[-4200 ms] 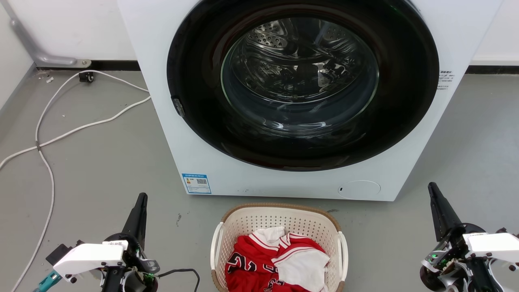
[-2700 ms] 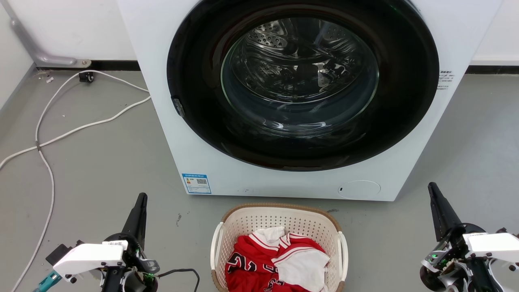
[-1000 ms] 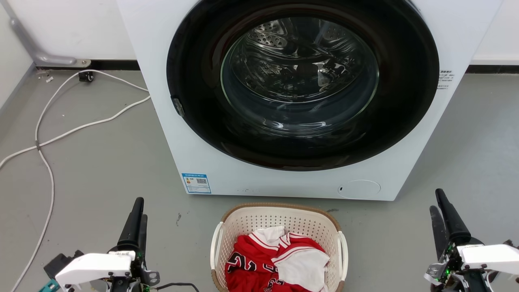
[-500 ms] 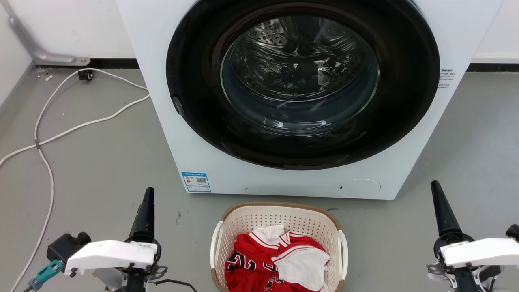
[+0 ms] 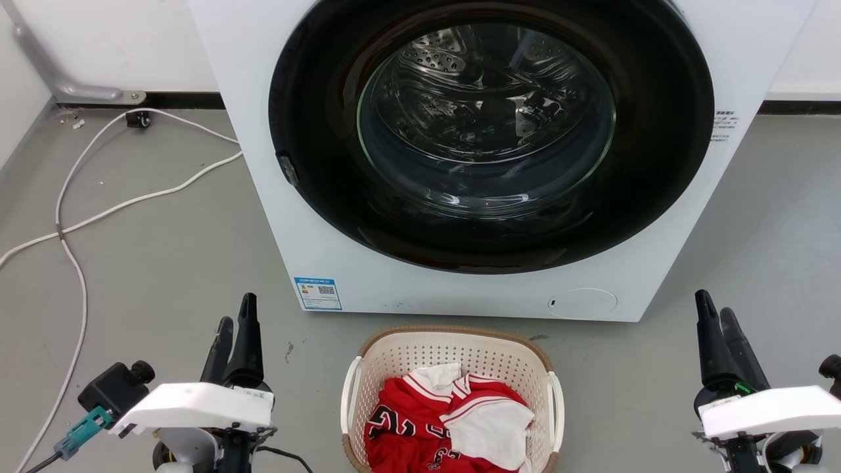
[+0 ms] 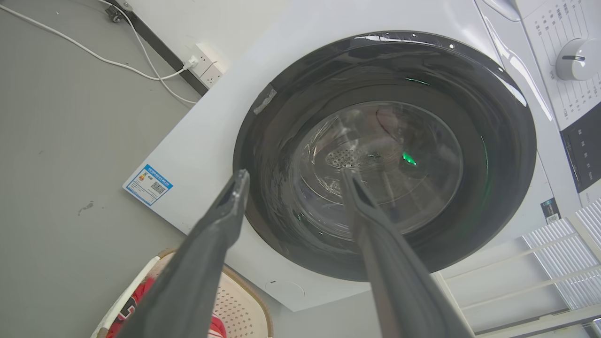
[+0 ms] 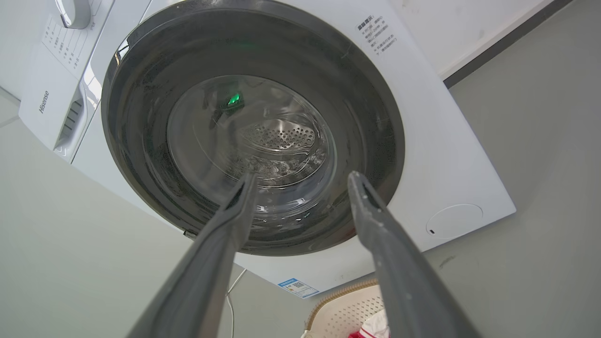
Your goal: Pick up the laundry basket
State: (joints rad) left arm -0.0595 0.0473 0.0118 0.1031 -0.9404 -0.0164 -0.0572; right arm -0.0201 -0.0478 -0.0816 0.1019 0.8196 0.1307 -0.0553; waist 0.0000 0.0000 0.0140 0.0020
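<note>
Centrally, basket (image 5: 460, 353) between left gripper (image 5: 236, 311), right gripper (image 5: 713, 303).

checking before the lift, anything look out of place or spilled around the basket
Nothing spilled: the laundry basket stands upright before the washing machine, clothes inside. Only a loose white cable trails across the floor, well to its left.

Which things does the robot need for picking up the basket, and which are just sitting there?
For the job: laundry basket, left gripper, right gripper, both open.
Just lying about: washing machine, white cables, red-and-white clothes inside the basket.
</note>
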